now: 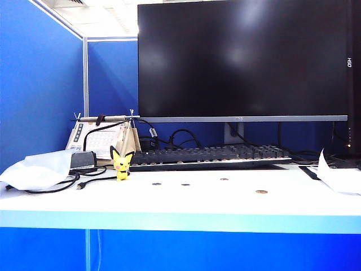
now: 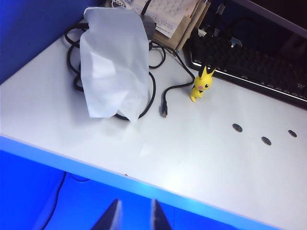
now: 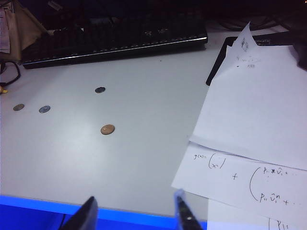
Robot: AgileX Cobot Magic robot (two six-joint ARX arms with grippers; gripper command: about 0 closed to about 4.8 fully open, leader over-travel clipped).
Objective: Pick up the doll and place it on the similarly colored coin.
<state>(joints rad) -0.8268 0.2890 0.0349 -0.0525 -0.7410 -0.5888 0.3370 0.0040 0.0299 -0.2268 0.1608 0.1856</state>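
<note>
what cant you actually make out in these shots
- Coin faces: the golden coin and three dull coins are too small to read in any view.
- Left gripper: cut off by the left wrist view's edge, only fingertips show, close together.
- Right gripper: likewise cut off, tips spread.
- Doll: mostly outside the right wrist view.
- Both arms: absent from the exterior view.

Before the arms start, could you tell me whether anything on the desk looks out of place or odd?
Nothing is damaged or spilled. The doll stands upright by the keyboard, apart from the coin. The only untidiness is crumpled white plastic over the cables and loose papers overhanging the desk's front edge.
</note>
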